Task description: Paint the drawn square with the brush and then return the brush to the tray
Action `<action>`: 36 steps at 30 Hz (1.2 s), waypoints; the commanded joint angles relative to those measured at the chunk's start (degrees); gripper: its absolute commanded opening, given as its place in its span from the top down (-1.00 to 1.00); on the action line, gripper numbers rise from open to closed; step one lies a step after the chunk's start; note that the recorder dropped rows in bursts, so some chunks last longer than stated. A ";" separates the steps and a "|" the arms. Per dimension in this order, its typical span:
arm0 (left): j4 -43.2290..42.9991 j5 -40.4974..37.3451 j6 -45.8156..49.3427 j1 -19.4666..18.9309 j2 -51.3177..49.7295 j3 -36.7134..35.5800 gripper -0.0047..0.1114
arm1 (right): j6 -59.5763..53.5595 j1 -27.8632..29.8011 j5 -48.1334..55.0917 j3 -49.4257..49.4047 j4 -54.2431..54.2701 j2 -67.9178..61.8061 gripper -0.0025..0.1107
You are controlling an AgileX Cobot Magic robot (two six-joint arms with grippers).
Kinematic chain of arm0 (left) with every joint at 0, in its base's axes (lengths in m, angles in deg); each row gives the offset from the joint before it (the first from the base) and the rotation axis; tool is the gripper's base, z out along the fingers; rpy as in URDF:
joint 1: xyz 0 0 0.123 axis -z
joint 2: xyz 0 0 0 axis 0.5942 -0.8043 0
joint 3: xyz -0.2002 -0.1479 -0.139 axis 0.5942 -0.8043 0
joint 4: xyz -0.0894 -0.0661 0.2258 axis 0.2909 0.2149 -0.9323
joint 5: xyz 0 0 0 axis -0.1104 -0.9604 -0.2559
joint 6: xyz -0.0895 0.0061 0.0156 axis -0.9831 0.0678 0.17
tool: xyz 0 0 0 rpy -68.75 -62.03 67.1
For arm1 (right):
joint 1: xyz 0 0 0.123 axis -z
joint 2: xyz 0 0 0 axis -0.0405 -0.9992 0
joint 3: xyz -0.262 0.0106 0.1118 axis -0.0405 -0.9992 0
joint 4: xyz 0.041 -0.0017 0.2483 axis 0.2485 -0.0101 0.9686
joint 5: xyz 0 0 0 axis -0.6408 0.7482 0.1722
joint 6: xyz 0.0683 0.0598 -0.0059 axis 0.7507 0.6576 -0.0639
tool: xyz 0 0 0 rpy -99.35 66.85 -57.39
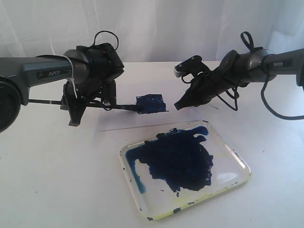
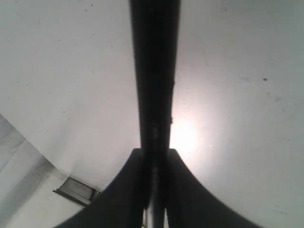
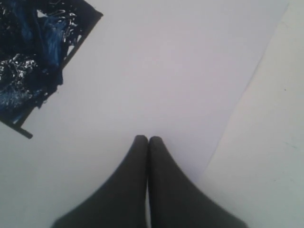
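In the exterior view, a white tabletop (image 1: 57, 175) ran back to a pale curtain (image 1: 156, 23) that closed off the room behind both arms. On it lay a white paper sheet (image 1: 190, 116), its near edge showing as a thin dark line. The drawn square (image 1: 152, 103) sat on that sheet, filled with dark blue paint. The left pincer (image 1: 88, 105) pointed down and was clamped on the brush (image 1: 124, 107), which lay nearly level above the tabletop with its tip at the square's left edge. The right pincer (image 1: 178, 105) hung just right of the square, its jaws pressed together on nothing. Nearer the camera, its back corner right up against the paper, stood the tray (image 1: 240, 164), clear with a yellowish rim, and a big dark blue paint blob (image 1: 180, 161) covered its middle.

In the left wrist view, the brush (image 2: 154, 85) ran as a blurred black bar between the narrow fingers (image 2: 128, 190) of the left pincer (image 2: 154, 154). The white tabletop (image 2: 71, 71) behind it carried a bright glare and a few specks.

In the right wrist view, the right pincer (image 3: 148, 140) was closed, its tips touching, over the paper sheet (image 3: 166, 71). The painted square (image 3: 33, 57) lay well apart from the tips. The sheet's edge ran diagonally, with bare tabletop (image 3: 270, 142) beyond.
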 commanded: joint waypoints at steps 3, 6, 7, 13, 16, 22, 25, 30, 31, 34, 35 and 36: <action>-4.01 -5.61 -0.90 -0.09 2.14 -0.23 0.92 | 0.05 0.13 1.33 -0.46 -1.49 -1.17 0.96; -4.80 -5.61 -2.55 -0.09 2.36 -0.23 0.92 | 0.05 0.13 1.33 -0.46 -1.49 -1.17 0.96; -4.37 -5.61 -2.55 -0.09 2.48 -0.23 0.92 | 0.05 0.13 1.33 -0.46 -1.49 -1.17 0.96; 0.06 -5.61 -0.58 -0.09 2.73 -0.23 0.92 | 0.05 0.13 1.33 -0.46 -1.49 -1.17 0.96; 0.19 -5.61 -0.59 -0.09 2.45 -0.23 0.92 | 0.05 0.13 1.33 -0.46 -1.49 -1.17 0.96; 0.19 -5.61 -0.59 -0.09 1.02 -0.28 0.92 | 0.05 0.13 1.33 -0.46 -1.49 -1.17 0.96; 0.19 -5.61 -1.09 -0.09 0.29 -0.28 0.92 | 0.05 0.13 1.43 -0.46 -1.49 -1.17 0.96; -1.88 -5.61 -1.48 -0.09 0.29 -0.28 0.92 | 0.05 0.13 1.43 -0.46 -1.49 -1.17 0.96; -2.50 -5.61 -1.48 -0.09 0.29 -0.28 0.92 | 0.05 0.13 1.43 -0.46 -1.49 -1.17 0.96; -2.81 -5.61 -3.25 -0.09 0.29 -0.28 0.92 | 0.05 0.13 1.43 -0.46 -1.49 -1.17 0.96; -2.81 -5.61 -4.02 -0.09 0.29 -0.28 0.92 | 0.05 0.13 1.43 -0.46 -1.49 -1.17 0.96; -2.81 -5.61 -4.53 -0.09 0.29 -0.28 0.92 | 0.05 0.13 1.43 -0.46 -1.49 -1.17 0.96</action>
